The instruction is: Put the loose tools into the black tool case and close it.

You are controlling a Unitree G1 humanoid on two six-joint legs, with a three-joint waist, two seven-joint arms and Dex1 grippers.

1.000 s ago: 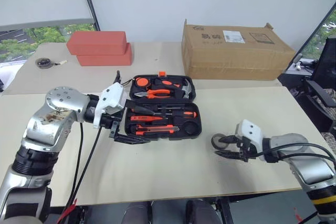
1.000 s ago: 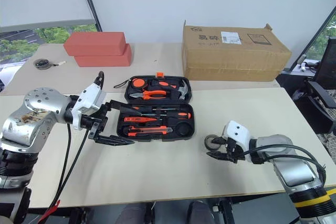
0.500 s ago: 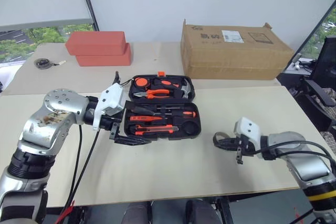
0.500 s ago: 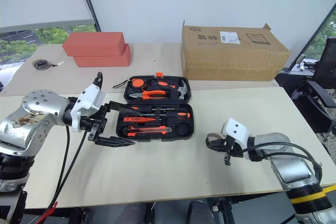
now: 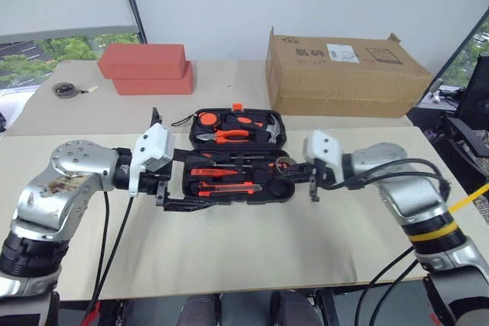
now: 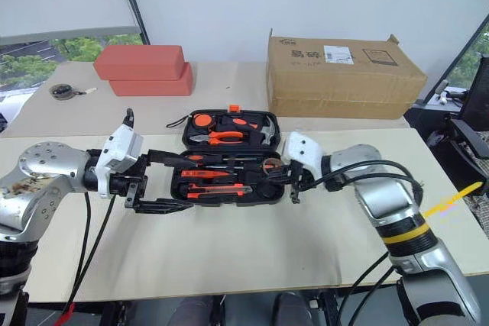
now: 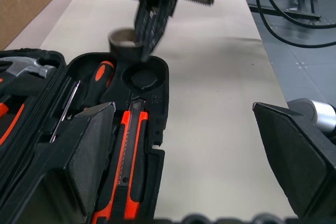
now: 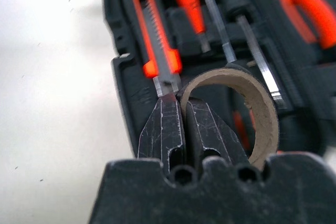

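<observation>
Tape roll now lifted off the table, pinched in right gripper, hovering at 3 o'clock of tool case above its round slot. Left gripper wide open at 9 o'clock. Last tool; drop next.

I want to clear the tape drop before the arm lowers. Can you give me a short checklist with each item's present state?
1. Right gripper shut on the small brownish cardboard tape roll, pinching its wall: ok.
2. Roll carried over the open black plastic tool case, near its right end: ok.
3. Round empty slot in the case free to take the roll: ok.
4. Orange-and-black screwdrivers and orange-black utility knife already seated in their slots: ok.
5. Left gripper open at the case's left end, clear of the slot: ok.
6. Roll centred exactly above the slot: cannot tell.
</observation>
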